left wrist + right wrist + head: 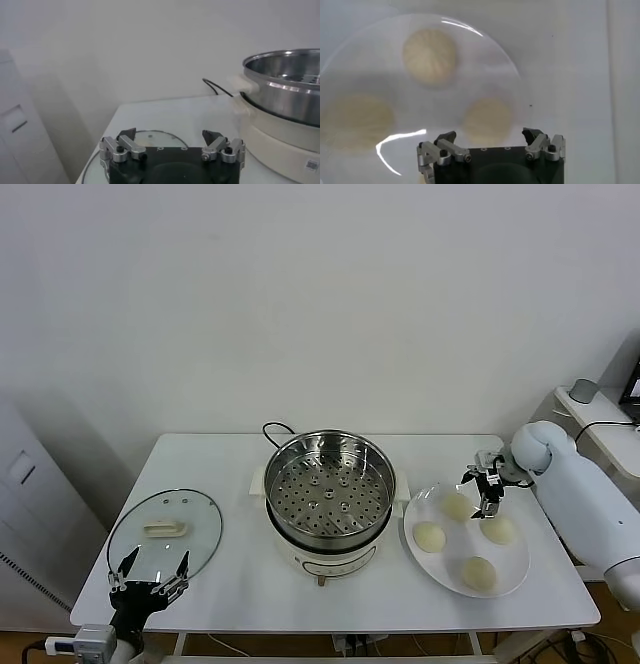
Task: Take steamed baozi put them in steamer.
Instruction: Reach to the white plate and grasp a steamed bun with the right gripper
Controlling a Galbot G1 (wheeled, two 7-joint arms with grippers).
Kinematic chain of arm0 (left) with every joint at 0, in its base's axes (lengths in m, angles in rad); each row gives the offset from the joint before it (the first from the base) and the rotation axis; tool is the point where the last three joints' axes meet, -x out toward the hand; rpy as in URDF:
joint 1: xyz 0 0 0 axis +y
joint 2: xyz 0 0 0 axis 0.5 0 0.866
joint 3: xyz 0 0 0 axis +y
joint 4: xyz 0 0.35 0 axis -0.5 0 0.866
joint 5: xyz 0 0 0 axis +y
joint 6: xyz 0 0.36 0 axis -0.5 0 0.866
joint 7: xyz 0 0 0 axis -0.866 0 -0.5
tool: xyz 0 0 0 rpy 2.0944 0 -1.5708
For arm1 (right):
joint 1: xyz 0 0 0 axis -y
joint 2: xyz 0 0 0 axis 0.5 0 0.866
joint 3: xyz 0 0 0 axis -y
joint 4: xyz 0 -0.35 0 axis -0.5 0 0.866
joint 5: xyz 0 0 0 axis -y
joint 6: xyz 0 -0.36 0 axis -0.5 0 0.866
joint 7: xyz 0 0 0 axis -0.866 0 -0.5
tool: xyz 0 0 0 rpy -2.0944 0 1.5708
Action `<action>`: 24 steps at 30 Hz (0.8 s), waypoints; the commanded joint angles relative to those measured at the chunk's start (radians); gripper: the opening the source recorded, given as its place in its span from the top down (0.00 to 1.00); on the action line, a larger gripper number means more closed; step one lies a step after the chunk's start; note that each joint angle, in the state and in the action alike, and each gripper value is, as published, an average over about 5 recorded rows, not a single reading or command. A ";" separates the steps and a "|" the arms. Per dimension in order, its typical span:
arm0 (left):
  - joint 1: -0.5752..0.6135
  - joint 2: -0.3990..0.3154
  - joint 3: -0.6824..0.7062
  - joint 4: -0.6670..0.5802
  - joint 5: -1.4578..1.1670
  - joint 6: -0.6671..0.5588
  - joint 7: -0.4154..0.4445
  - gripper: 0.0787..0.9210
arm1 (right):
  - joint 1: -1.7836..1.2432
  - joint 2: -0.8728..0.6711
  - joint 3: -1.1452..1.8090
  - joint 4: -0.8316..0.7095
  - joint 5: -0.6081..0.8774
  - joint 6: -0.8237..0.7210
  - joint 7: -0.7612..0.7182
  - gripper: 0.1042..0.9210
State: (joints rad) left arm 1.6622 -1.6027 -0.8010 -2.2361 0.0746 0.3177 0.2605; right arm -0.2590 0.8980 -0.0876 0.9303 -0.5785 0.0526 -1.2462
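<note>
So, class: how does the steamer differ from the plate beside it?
The steamer is a deep, shiny metal basket with a perforated bottom; the plate is flat and white. The steamer holds nothing; the plate carries four baozi. Both are round and sit on the white table.

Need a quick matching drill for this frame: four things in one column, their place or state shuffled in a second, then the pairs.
Things:
1. buns
2. steamer
3. glass lid
4. right gripper

Place or state:
A. flat on the table's left side, handle up
B. open, above the plate's far edge
C. four on the white plate
D. mid-table, basket empty

Pairs: 1-C, 2-D, 3-A, 4-B
</note>
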 commanded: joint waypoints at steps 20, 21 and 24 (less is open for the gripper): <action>-0.003 -0.001 0.001 0.013 0.004 -0.001 0.001 0.12 | -0.007 0.064 0.038 -0.078 -0.100 0.019 0.046 0.12; -0.003 -0.002 0.002 0.013 0.005 -0.001 0.001 0.12 | -0.007 0.065 0.039 -0.080 -0.099 0.019 0.049 0.12; -0.003 -0.003 0.003 0.013 0.005 -0.001 0.001 0.12 | -0.007 0.068 0.040 -0.084 -0.097 0.019 0.050 0.12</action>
State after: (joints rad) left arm 1.6587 -1.6044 -0.7995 -2.2237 0.0789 0.3172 0.2614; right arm -0.2665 0.9610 -0.0522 0.8537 -0.6615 0.0683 -1.2045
